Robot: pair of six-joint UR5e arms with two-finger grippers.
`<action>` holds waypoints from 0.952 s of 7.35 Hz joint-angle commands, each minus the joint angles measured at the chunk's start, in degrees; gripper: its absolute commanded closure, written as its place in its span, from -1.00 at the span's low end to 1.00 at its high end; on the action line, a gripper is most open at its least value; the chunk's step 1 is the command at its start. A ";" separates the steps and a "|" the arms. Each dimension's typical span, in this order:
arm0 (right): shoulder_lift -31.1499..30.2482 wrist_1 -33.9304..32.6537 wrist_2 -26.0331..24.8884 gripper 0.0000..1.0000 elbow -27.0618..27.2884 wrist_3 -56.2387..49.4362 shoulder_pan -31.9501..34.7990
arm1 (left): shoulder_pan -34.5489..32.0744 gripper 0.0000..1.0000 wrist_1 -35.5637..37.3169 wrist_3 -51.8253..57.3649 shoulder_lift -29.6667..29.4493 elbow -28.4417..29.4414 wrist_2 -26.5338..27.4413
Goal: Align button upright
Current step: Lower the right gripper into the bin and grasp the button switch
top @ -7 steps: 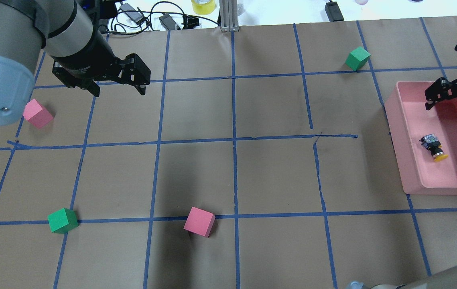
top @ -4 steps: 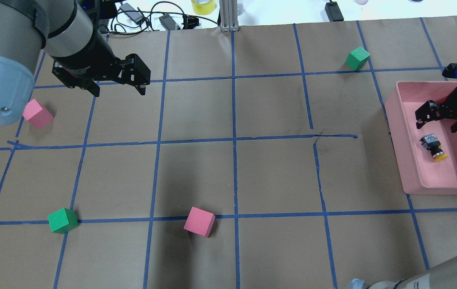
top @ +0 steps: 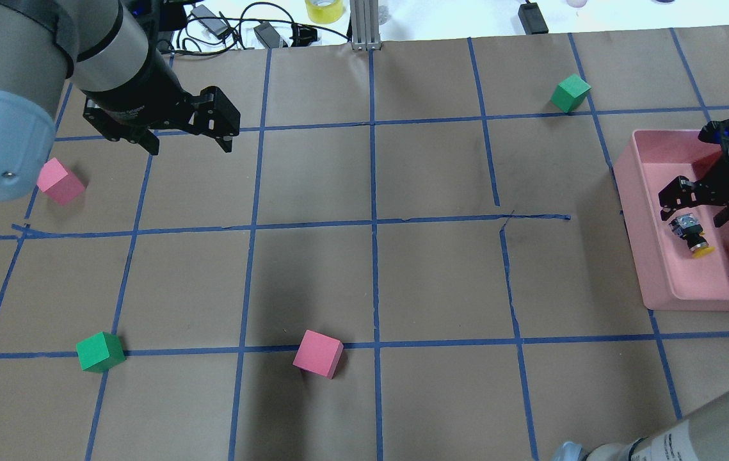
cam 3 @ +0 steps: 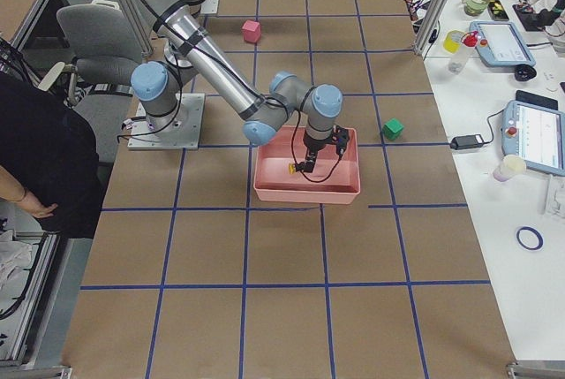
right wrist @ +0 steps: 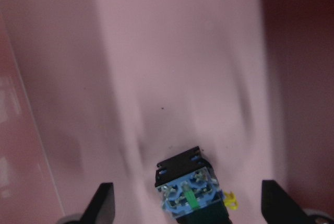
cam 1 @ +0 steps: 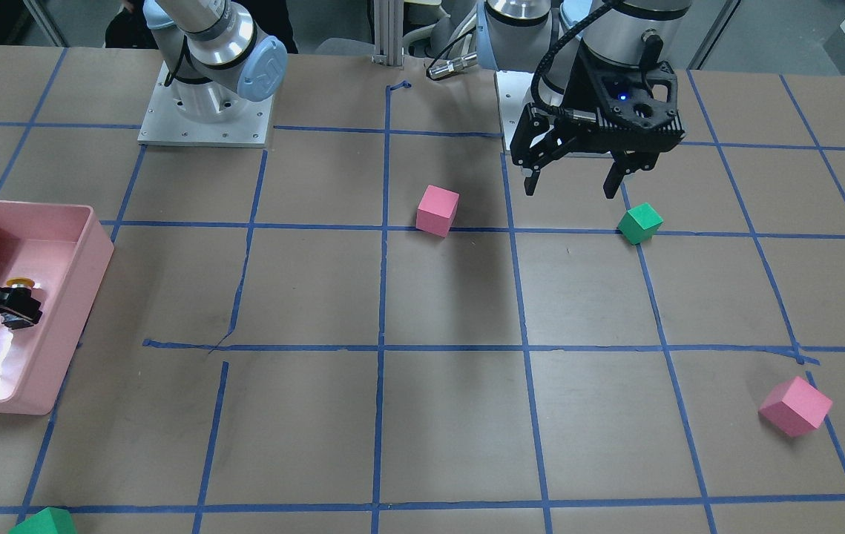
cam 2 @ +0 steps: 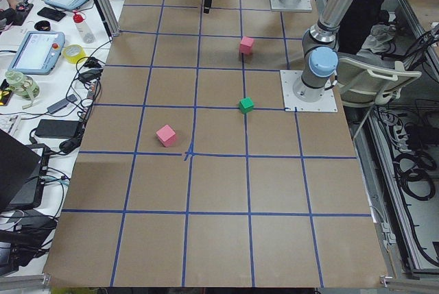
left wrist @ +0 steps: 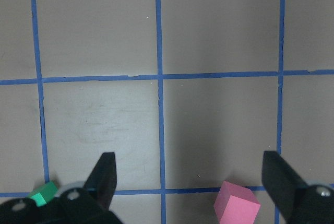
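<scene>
Lying on its side, the button rests on the floor of the pink bin, near the middle. Its yellow cap points toward the bin's robot-side wall. The right tool hangs inside the bin just over the button's blocky base, fingers spread wide, gripping nothing; the wrist view shows the base between them. One green cube sits near the bin's far corner. Well apart from the bin, the left tool hovers released and empty, with a pink cube near it.
</scene>
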 commanded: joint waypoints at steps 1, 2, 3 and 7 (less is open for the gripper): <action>1.20 -0.03 -0.06 -0.37 0.10 -1.05 -0.04 | 0.00 -1.00 0.06 -0.03 0.04 0.00 0.00; 1.29 0.23 -0.15 0.19 0.10 -1.75 -0.21 | 0.00 -1.00 0.06 0.06 0.04 0.00 0.09; 1.29 0.50 0.20 0.89 0.10 -2.02 -0.56 | 0.00 -1.00 0.06 0.06 0.04 0.00 0.09; -3.34 9.13 0.90 1.00 -6.99 -1.94 -0.48 | 0.00 -1.00 -0.03 -0.03 0.04 0.00 0.09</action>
